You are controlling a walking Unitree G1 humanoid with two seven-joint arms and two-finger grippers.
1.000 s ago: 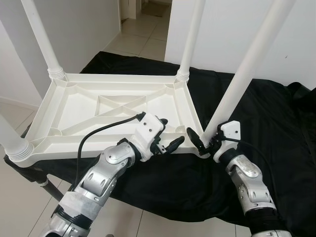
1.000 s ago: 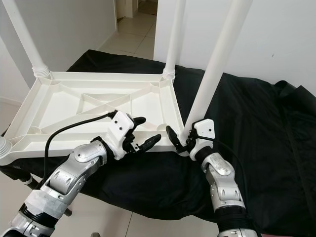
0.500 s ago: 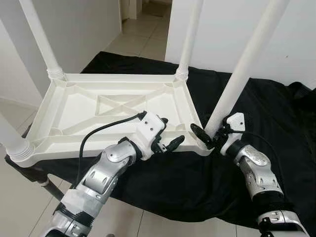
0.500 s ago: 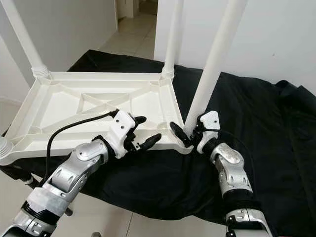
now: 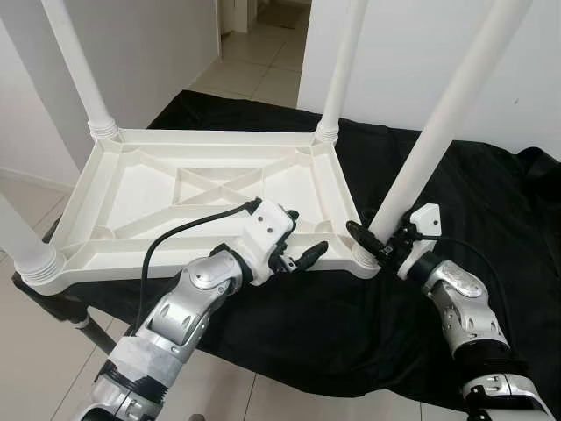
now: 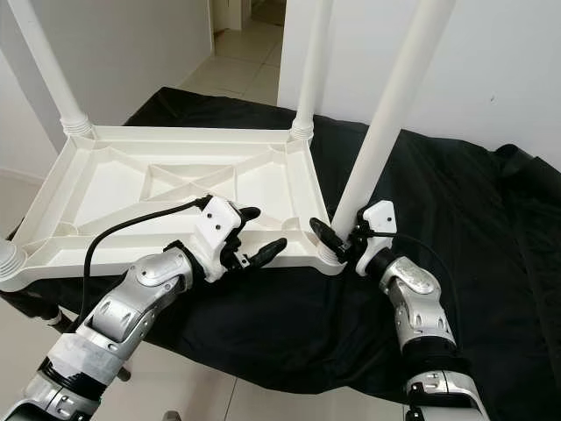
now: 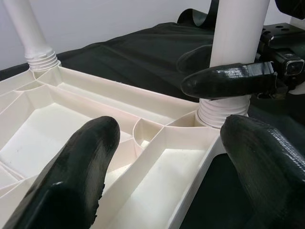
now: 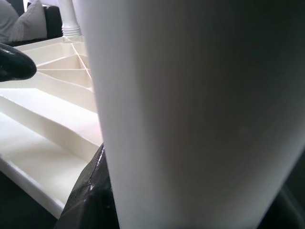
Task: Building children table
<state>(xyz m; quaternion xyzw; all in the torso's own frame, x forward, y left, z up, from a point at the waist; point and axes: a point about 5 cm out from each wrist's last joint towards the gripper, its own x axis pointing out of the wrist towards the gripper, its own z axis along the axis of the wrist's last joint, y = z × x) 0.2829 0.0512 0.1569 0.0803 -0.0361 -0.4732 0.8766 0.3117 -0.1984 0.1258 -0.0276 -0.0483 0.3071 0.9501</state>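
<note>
A white plastic tabletop (image 5: 131, 197) lies upside down on a black cloth. White legs stand in its far left (image 5: 83, 79), far right (image 5: 342, 70) and near left (image 5: 22, 241) corners. A fourth leg (image 5: 447, 114) rises aslant from the near right corner socket (image 7: 221, 107). My right gripper (image 5: 375, 248) is shut on the base of this leg, one finger (image 7: 224, 81) in front of it and one behind. The left gripper (image 5: 302, 237) is open, its fingers (image 7: 76, 171) straddling the tabletop's near rim just left of that corner.
The black cloth (image 5: 491, 202) covers the support and hangs over its near edge. A dark frame leg (image 5: 74, 320) shows below at the left. Tiled floor (image 5: 254, 53) leads to a doorway between white walls behind.
My right wrist has swung out to the right around the near right leg's base, and the leg leans about as much as before. The left gripper has stayed put.
</note>
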